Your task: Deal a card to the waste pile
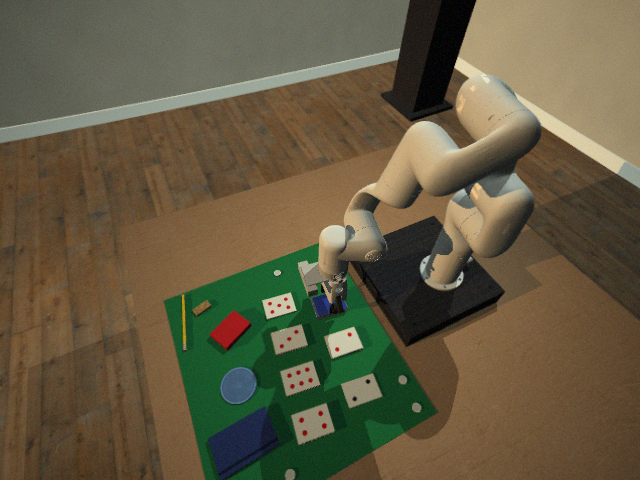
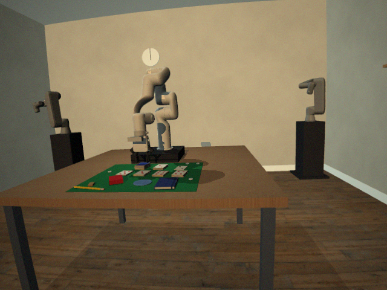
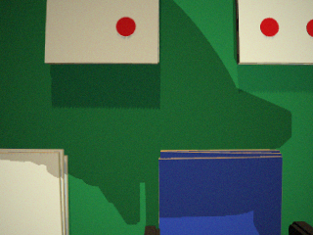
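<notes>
A brown table (image 2: 237, 174) on a plank floor (image 2: 328, 237) carries a green felt mat (image 1: 206, 356). The gripper (image 1: 334, 308) is down at the blue face-down stock (image 3: 220, 191), jaws apart astride its sides, clamping nothing. The waste pile (image 3: 31, 196) lies just beside the jaws.

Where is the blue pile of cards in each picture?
Top view: the blue pile of cards is at the green mat's edge nearest the arm's base, under the gripper.
Exterior view: the pile is in the mat's back row, left of centre, below the gripper.
Wrist view: the pile fills the lower right.
Shared landmark: the white card pile beside it.
</notes>
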Robot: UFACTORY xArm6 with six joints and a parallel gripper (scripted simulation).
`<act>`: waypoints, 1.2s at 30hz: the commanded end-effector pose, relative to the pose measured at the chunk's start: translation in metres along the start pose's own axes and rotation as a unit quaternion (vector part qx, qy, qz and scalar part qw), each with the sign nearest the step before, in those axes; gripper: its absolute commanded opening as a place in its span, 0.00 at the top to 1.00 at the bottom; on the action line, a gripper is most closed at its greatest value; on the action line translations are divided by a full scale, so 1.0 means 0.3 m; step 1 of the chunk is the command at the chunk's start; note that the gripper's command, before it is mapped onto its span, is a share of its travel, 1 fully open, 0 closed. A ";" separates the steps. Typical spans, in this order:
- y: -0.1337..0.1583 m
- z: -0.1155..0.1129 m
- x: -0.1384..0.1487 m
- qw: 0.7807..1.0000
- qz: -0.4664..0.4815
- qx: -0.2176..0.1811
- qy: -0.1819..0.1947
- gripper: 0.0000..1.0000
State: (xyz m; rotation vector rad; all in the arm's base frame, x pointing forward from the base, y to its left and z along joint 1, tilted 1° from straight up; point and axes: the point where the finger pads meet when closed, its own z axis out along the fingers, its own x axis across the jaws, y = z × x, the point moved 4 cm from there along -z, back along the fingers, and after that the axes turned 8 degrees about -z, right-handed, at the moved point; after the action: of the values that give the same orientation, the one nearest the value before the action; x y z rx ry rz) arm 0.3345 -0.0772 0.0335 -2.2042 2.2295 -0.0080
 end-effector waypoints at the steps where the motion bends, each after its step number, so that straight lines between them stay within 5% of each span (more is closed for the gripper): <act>1: -0.004 -0.003 0.001 1.000 0.000 0.002 0.000 0.27; 7: -0.004 -0.003 0.001 1.000 0.000 0.002 0.000 0.27; 8: -0.004 -0.003 0.001 1.000 0.000 0.002 0.000 0.13; 36: -0.005 0.000 0.001 1.000 0.000 0.002 0.000 0.13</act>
State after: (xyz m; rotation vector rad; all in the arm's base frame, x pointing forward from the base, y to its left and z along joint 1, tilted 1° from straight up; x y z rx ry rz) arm 0.3345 -0.0772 0.0334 -2.2042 2.2294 -0.0081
